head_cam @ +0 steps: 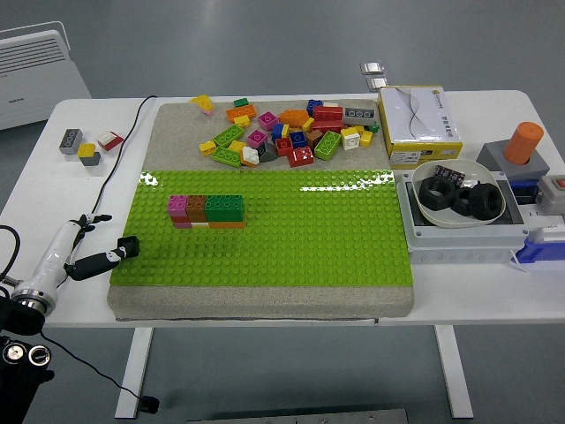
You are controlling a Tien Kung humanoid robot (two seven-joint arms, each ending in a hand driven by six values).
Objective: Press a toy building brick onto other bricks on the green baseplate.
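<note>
1. We see one left hand (88, 243) at the green baseplate's (291, 234) near-left edge, fingers loosely spread, holding nothing.
2. One brick stack (207, 211) sits far-left on the baseplate: pink, brown, green tops.
3. One loose brick pile (287, 134) lies beyond.
4. Three bricks (86, 144) rest far-left on the bench (35, 190).

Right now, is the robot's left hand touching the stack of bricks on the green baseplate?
No. The left hand sits at the green baseplate's left edge, apart from the brick stack.
</note>
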